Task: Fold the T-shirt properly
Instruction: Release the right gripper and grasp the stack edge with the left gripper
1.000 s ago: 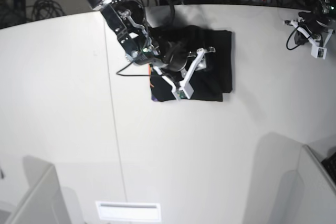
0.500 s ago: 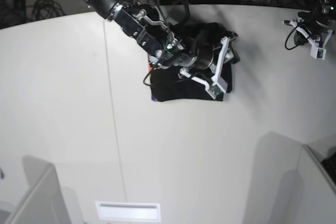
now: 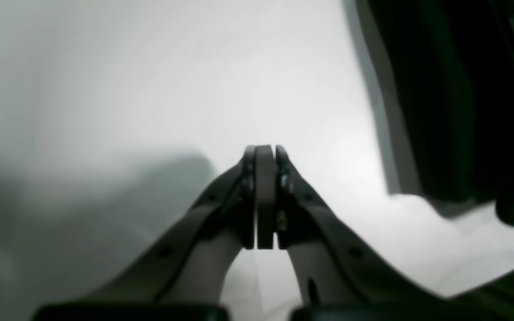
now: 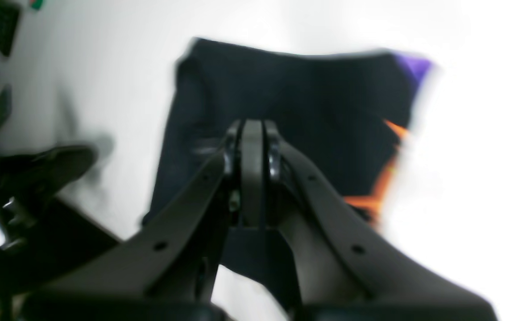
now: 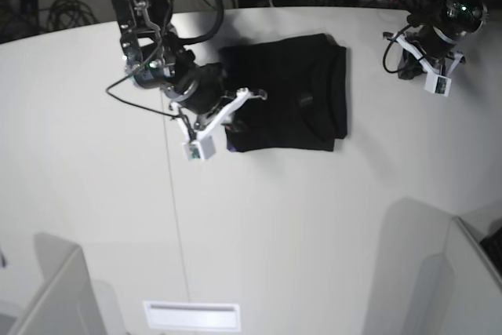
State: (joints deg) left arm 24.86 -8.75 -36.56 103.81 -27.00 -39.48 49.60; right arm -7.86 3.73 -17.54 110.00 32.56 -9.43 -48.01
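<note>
White and broad, the table (image 5: 314, 225) fills most of the base view, with dark cabling and equipment along its far edge. We take the T-shirt (image 5: 286, 92) as our landmark: it lies flat toward the far middle of the table as a compact black rectangle, one thicker fold running down the side that faces the left arm. In the right wrist view a sliver of purple and orange print shows at one edge of the cloth.

A second ago the right gripper (image 5: 235, 111) was over the middle of the T-shirt with its jaws spread wide. Now it has drawn off to the edge of the cloth on the right arm's side, and its jaws have clenched together on nothing; the right wrist view shows the pads meeting with no fabric between them. The T-shirt looks neater than it did, its outline squarer and no longer hidden under the arm.

Well apart from the T-shirt, off its opposite side near the table's far edge, the left gripper (image 5: 433, 64) is clenched and empty too; its wrist view shows bare table beyond the closed pads.

We judge the last smoothing or folding pass finished and the right arm retreating, while the left arm moves in toward the T-shirt. That wrist picture is blurred, so we cannot say whether the near edges line up exactly.
</note>
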